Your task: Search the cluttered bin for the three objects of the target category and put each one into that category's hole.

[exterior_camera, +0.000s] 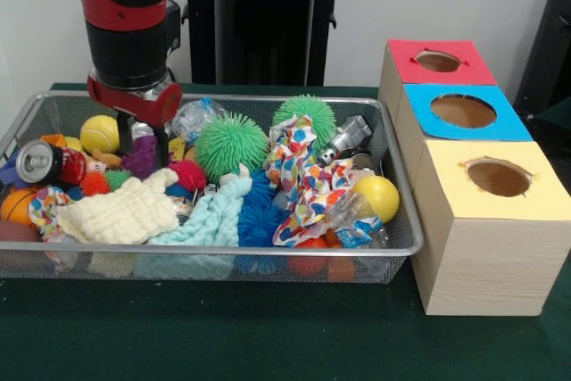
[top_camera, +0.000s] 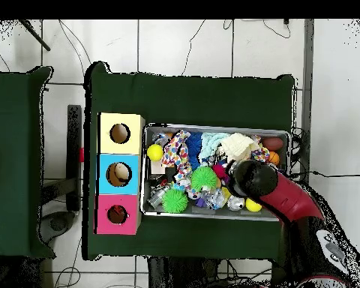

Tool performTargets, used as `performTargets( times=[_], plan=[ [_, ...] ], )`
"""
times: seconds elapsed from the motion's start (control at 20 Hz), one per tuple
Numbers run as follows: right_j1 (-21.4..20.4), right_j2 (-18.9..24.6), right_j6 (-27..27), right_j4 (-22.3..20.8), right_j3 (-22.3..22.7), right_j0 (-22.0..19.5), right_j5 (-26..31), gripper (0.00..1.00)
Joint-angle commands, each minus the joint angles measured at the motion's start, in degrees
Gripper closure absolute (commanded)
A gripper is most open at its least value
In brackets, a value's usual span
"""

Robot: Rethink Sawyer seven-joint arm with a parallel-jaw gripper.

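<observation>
While the gripper dips into the bin among the toys, I cannot tell whether it grips anything. Beside it sit a yellow ball and soda can (target category unclear). Well apart, the blue hole seems to hold something pale; sorting looks barely begun.

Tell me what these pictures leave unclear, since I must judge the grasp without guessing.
- Gripper: front view, sunk among the toys, so whether it grips anything and how deep its fingertips reach are unknown; overhead, the arm covers it.
- What lies under the cloths: hidden in both views.
- Red hole contents: front view, angle too shallow; overhead, too small.
</observation>
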Motion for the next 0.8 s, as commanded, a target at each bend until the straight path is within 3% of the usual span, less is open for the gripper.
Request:
performTargets(
  times=[0.05, 0.3, 0.8],
  plan=[
    [3.94, 2.40, 12.78, 2.49, 1.45, -0.47, -4.70, 0.00],
    [6.82, -0.43, 11.38, 0.16, -1.21, -0.68, -6.67, 0.00],
    [5.47, 1.26, 2.83, -5.40, 1.44, -9.52, -9.89, 0.00]
  ],
)
